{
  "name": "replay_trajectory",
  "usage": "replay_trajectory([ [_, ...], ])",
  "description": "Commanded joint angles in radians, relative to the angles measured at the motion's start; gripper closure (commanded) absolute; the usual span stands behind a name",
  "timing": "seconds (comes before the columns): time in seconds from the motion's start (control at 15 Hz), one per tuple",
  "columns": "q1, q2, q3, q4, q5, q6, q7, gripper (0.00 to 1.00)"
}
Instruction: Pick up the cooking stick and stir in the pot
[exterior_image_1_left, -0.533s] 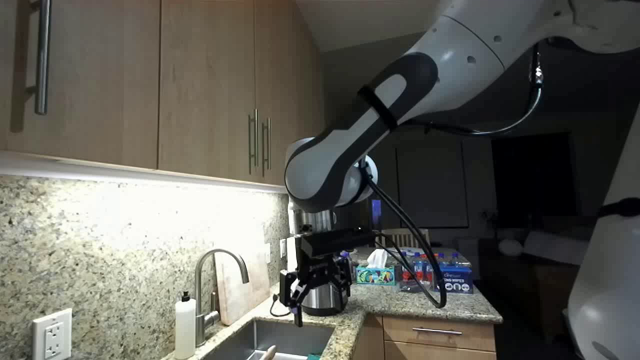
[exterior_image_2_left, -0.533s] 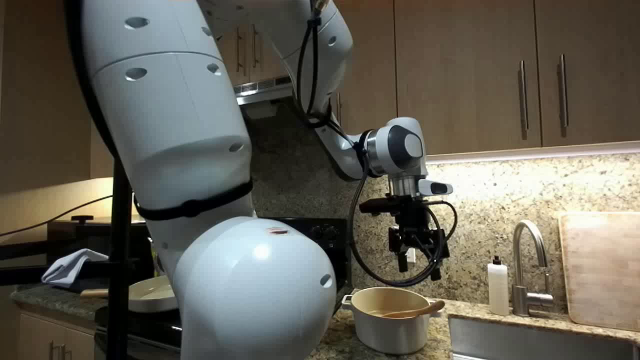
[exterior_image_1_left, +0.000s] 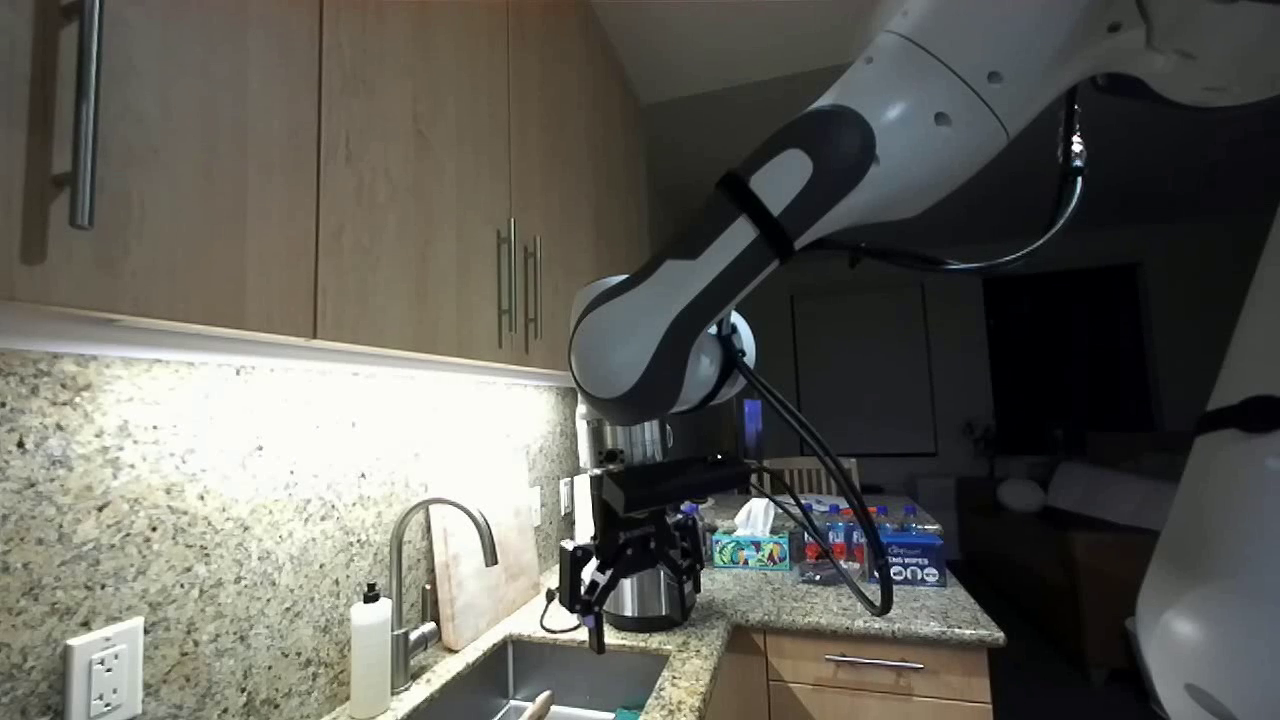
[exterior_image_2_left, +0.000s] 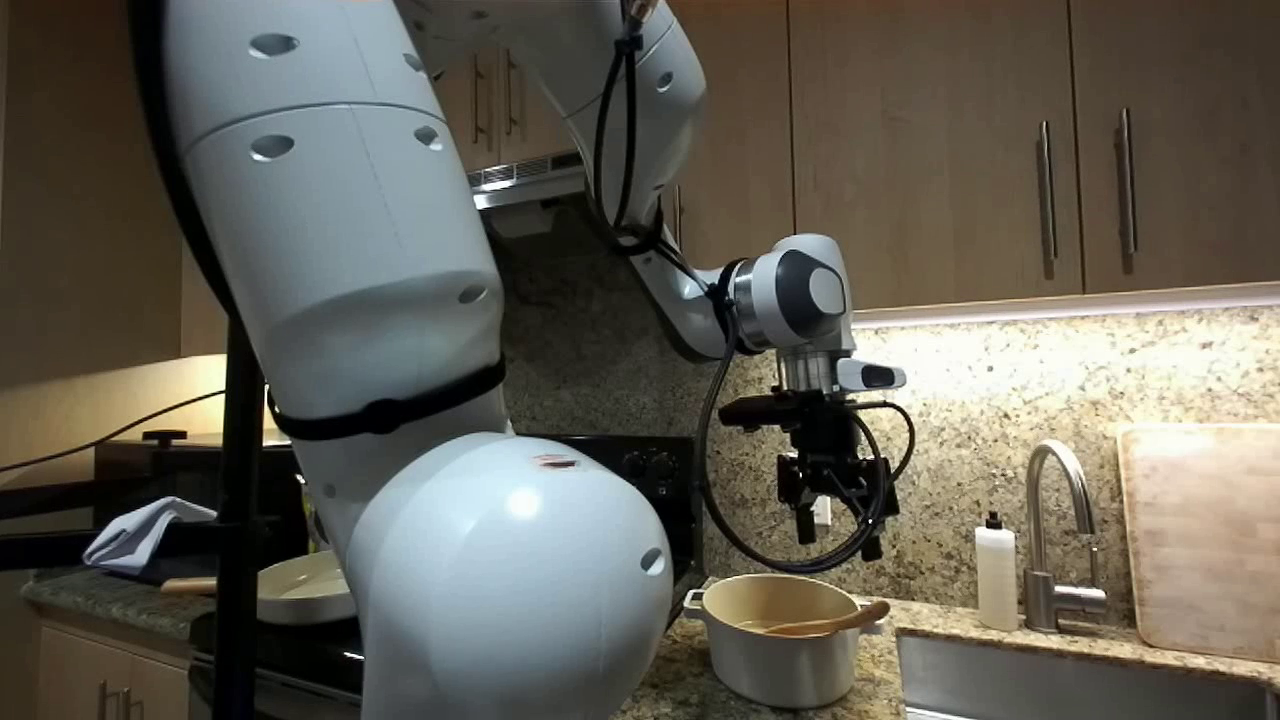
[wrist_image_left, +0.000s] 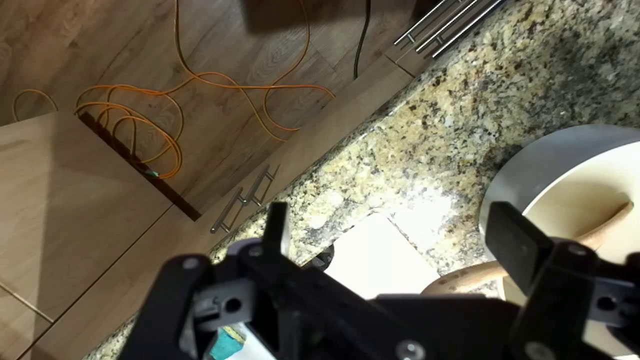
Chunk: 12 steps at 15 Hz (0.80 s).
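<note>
Jutting from a round, smooth-walled pot (exterior_image_2_left: 783, 664), the wooden stick (exterior_image_2_left: 838, 624) slants below the spread, black pincer (exterior_image_2_left: 839, 537).

In your wrist view, the black two-fingered gripper (wrist_image_left: 391, 230) partly hides the brown wooden stick (wrist_image_left: 470, 276); the edge crops the round white pot (wrist_image_left: 530, 170).

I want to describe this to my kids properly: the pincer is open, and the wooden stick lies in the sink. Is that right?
Not quite: the stick isn't in the sink. It rests in the pot with one end poking out, as an exterior view shows. The pincer is indeed open.
</note>
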Motion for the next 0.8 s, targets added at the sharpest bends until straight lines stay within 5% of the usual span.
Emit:
replay_trajectory([
  [0.0, 0.013, 0.001, -0.013, 0.001, -0.005, -0.002, 0.004, 0.00],
  [0.4, 0.041, -0.009, -0.044, -0.048, 0.049, 0.169, -0.050, 0.00],
  [0.73, 0.066, 0.068, -0.145, -0.081, 0.198, 0.372, -0.224, 0.00],
])
